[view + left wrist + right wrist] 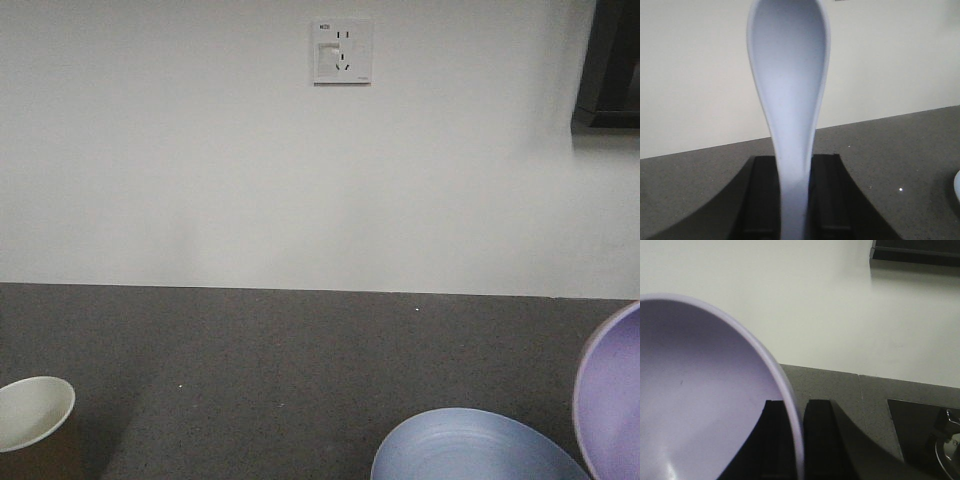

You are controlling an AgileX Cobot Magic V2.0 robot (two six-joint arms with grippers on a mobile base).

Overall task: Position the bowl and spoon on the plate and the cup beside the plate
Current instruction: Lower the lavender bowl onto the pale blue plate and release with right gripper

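Grey bench (250, 380): plate (470, 450) bare, cup (30, 415) well left of it. Left hand (795, 190) grips spoon (790, 100), right hand (795, 415) grips bowl (612, 400) rim. Nothing placed yet.

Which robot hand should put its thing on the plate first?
Right, probably. The right hand grips the bowl by its rim, tilted beside the plate. The left hand holds only the spoon.
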